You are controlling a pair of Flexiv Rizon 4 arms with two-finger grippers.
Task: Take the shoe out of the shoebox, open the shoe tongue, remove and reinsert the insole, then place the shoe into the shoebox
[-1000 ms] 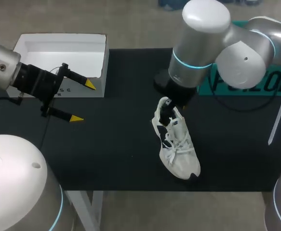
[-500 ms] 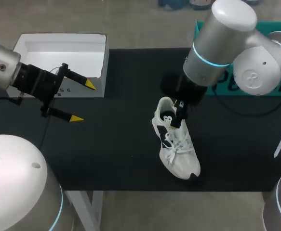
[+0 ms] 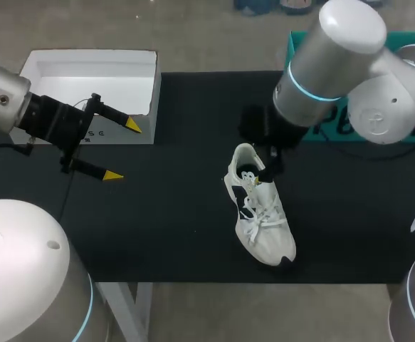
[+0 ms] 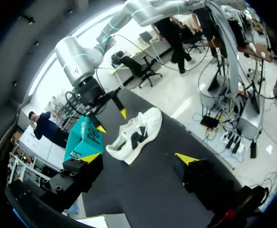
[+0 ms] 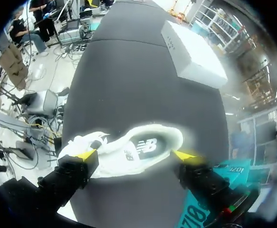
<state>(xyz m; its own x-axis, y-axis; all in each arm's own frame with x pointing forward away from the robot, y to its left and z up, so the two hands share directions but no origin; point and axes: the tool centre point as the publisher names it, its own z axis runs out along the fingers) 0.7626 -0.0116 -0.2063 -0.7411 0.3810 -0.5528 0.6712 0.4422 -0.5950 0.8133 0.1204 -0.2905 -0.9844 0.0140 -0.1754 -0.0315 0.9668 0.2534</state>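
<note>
White knit with dark side panels and white laces, the shoe (image 3: 259, 206) sits out on the matte black table (image 3: 171, 228) close to its near edge, right of the middle, toe toward that edge and heel toward the centre, the opening facing up. It is outside the box and nothing grips it. The right gripper (image 3: 268, 169) hangs just over the heel collar with its fingers spread wide; from the right wrist camera the yellow tips straddle the shoe's length without clamping it, and the thick silver arm above hides part of the table behind the heel. Near the left edge, well apart from the shoe, the left gripper (image 3: 122, 151) holds its two yellow-tipped fingers parted around bare air, its dark body covering part of the shoebox's front wall. The shoebox (image 3: 86, 82), open white cardboard with straight walls, stands at the far left corner. A teal box (image 4: 79, 142) lies by the far right edge behind the right arm.
</note>
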